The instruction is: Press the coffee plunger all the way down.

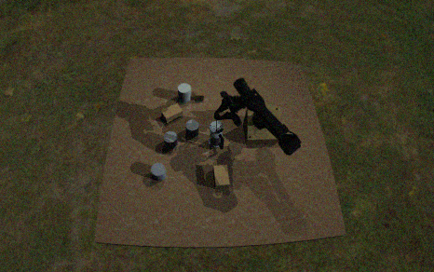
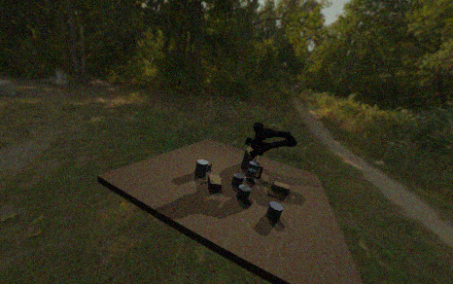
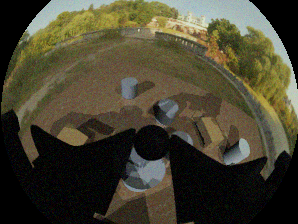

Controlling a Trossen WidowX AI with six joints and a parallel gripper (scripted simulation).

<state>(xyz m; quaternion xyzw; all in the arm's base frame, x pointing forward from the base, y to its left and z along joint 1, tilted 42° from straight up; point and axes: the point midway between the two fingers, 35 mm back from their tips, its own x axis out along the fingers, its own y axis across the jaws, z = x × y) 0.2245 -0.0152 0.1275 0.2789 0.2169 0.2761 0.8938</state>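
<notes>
The coffee press (image 1: pixel 215 136) (image 2: pixel 253 168) (image 3: pixel 144 176) stands upright on the brown board, with a pale round lid and a dark handle on its side. Its round black plunger knob (image 3: pixel 152 143) is above the lid, and a short length of thin rod shows under it in the top view. My gripper (image 1: pixel 217 115) (image 3: pixel 152 136) is shut on the knob, with a finger on each side of it, above the press. The fingers hide part of the lid's surroundings in the wrist view. The exterior view is too dark to tell the fingers apart.
A grey cylinder (image 1: pixel 192 129) (image 2: pixel 237 180) stands close beside the press, with another (image 1: pixel 170 141) (image 2: pixel 244 193) just beyond. A third (image 1: pixel 158 172) (image 2: pixel 275 210) and a pale mug (image 1: pixel 184 93) (image 2: pixel 202 168) stand farther off. Tan blocks (image 1: pixel 222 176) (image 1: pixel 172 113) lie on the board (image 1: pixel 279 210).
</notes>
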